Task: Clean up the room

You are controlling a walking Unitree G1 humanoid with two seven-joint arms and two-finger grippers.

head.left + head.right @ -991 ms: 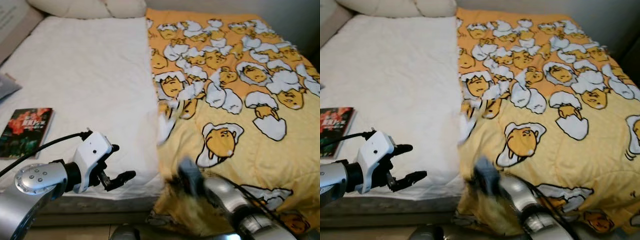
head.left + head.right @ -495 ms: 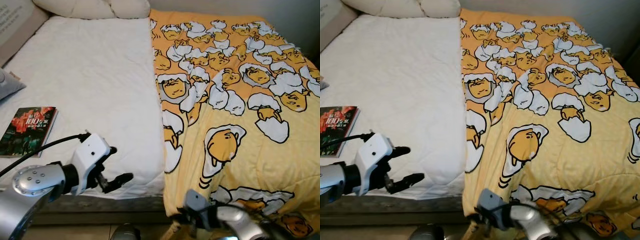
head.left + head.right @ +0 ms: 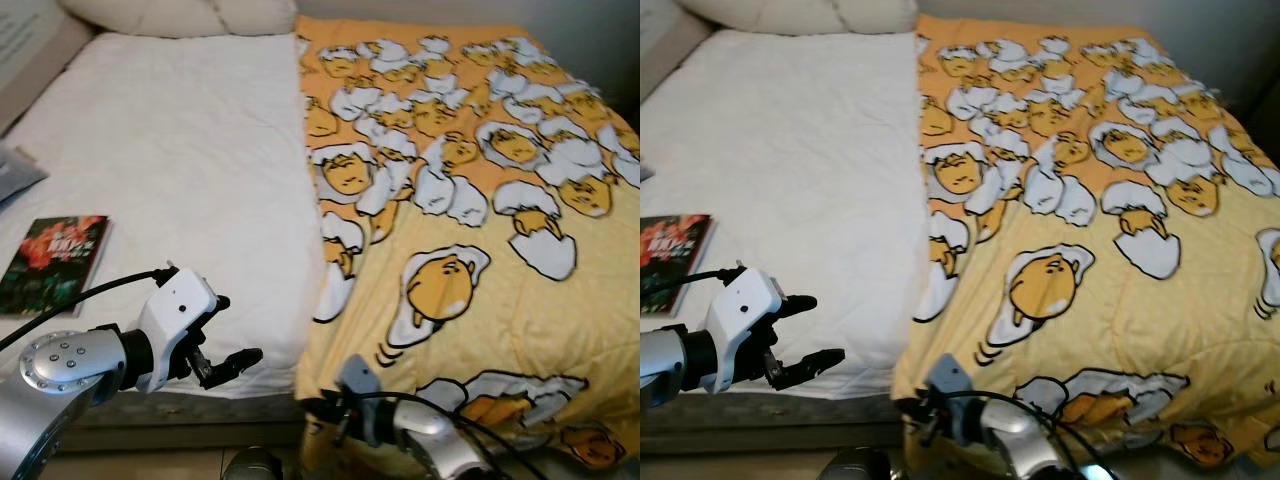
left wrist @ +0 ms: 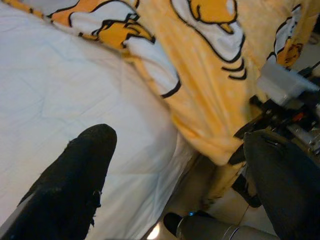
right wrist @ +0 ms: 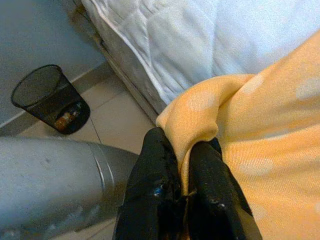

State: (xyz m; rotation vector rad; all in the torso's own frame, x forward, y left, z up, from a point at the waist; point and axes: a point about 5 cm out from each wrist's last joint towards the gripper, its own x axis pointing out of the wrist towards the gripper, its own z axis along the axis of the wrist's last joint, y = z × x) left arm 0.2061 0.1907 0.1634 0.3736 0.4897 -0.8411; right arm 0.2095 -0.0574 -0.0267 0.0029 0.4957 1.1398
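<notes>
Right hand (image 5: pixel 185 165) pinched tight on the near corner of the yellow blanket (image 3: pixel 480 250), down at the foot of the bed (image 3: pixel 170 150). Blanket covers the bed's right half. Soft, light, floppy: probably drags and bunches, so hold the corner hem. Left hand (image 3: pixel 225 345) open, empty, over the mattress edge. Book (image 3: pixel 55 262) on the left.

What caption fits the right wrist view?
Right gripper pinching the yellow blanket's corner beside the white mattress.
</notes>
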